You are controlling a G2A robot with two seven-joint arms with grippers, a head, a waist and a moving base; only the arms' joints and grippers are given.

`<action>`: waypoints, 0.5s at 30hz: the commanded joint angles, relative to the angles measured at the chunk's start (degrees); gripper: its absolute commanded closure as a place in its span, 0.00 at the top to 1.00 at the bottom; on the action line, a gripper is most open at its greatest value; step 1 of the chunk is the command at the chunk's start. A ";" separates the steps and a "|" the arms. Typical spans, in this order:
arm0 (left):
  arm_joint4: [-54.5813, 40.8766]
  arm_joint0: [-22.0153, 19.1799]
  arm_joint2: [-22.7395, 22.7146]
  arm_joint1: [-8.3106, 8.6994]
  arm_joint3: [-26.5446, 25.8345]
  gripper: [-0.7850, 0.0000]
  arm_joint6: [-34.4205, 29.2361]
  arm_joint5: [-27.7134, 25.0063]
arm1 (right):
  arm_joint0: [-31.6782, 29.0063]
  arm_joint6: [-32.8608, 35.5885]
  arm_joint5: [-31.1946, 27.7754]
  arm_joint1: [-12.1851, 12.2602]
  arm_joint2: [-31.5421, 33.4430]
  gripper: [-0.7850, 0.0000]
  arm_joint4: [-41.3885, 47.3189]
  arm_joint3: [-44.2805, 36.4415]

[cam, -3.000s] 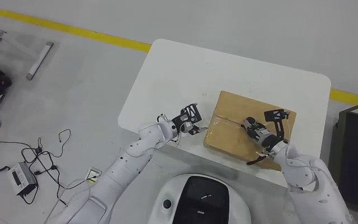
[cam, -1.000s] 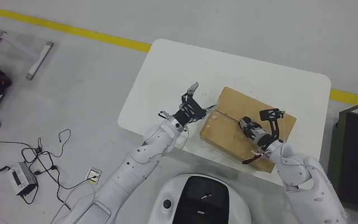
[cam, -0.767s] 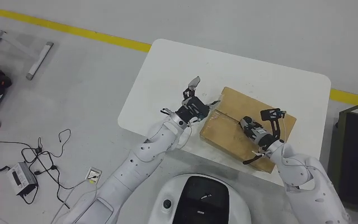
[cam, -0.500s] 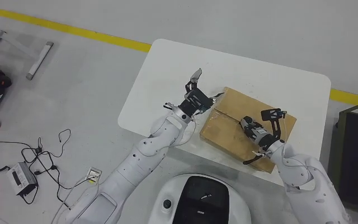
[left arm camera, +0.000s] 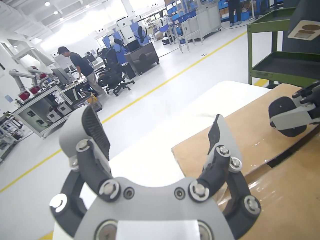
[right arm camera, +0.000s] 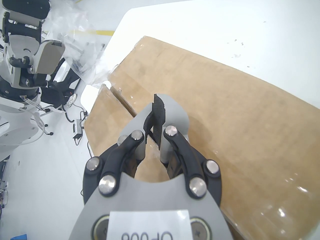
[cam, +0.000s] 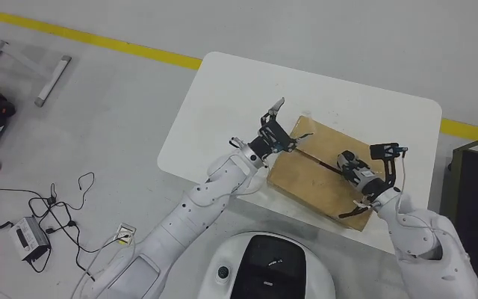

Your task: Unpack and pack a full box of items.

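A brown cardboard box [cam: 321,183] lies on the white table [cam: 246,90], its top flaps parted by a dark slit along the seam [cam: 317,153]. My left gripper [cam: 288,122] hangs open at the box's left end, one finger over the flap's corner, as the left wrist view shows: gripper [left arm camera: 155,131], box [left arm camera: 250,136]. My right gripper [cam: 342,160] is shut over the seam near the box's middle. In the right wrist view its fingertips [right arm camera: 156,112] press together above the box [right arm camera: 212,96], with nothing visible between them.
Crumpled clear film [right arm camera: 82,48] hangs off the box's left end. A green cart [cam: 464,196] stands just off the table's right side. The far half of the table is bare. Cables [cam: 52,217] lie on the floor to the left.
My left gripper has moved from just left of the box to the box's left end, staying open. My right gripper slid right along the seam, and a dark slit has opened there.
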 commanded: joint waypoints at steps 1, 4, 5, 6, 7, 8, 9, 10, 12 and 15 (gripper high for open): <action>-0.31 0.23 0.16 -0.07 0.00 1.00 -0.24 -1.02 | -0.81 -0.14 0.24 0.10 1.23 0.13 0.37 -0.49; -1.83 0.67 0.39 -0.25 -0.23 1.00 -0.77 -2.98 | -1.96 -0.27 0.52 0.26 3.10 0.14 0.88 -1.27; -2.23 0.73 0.47 -0.30 -0.36 1.00 -1.05 -3.62 | -2.21 -0.21 0.47 0.30 3.59 0.14 1.16 -1.45; -2.33 0.84 0.68 -0.35 -0.43 1.00 -1.29 -4.28 | -2.40 -0.35 0.71 0.34 4.22 0.15 1.26 -1.53; -2.62 0.92 0.81 -0.41 -0.49 1.00 -1.47 -4.86 | -2.65 -0.44 0.86 0.38 4.70 0.14 1.41 -1.81; -3.16 1.04 0.95 -0.48 -0.54 1.00 -1.70 -5.59 | -2.95 -0.51 1.07 0.40 5.24 0.13 1.69 -2.09; -3.31 1.08 1.15 -0.53 -0.60 1.00 -1.99 -6.31 | -3.21 -0.57 1.17 0.44 5.77 0.13 1.89 -2.33; -3.27 1.10 1.33 -0.57 -0.67 1.00 -2.29 -6.97 | -3.43 -0.48 1.17 0.49 6.25 0.14 1.95 -2.46; -3.30 1.22 1.65 -0.61 -0.76 1.00 -2.82 -8.43 | -3.79 -0.77 1.47 0.52 7.26 0.20 2.80 -2.50; -4.13 1.37 1.78 -0.64 -0.94 1.00 -3.94 -10.88 | -4.17 -0.85 1.26 0.60 8.21 0.22 2.97 -2.45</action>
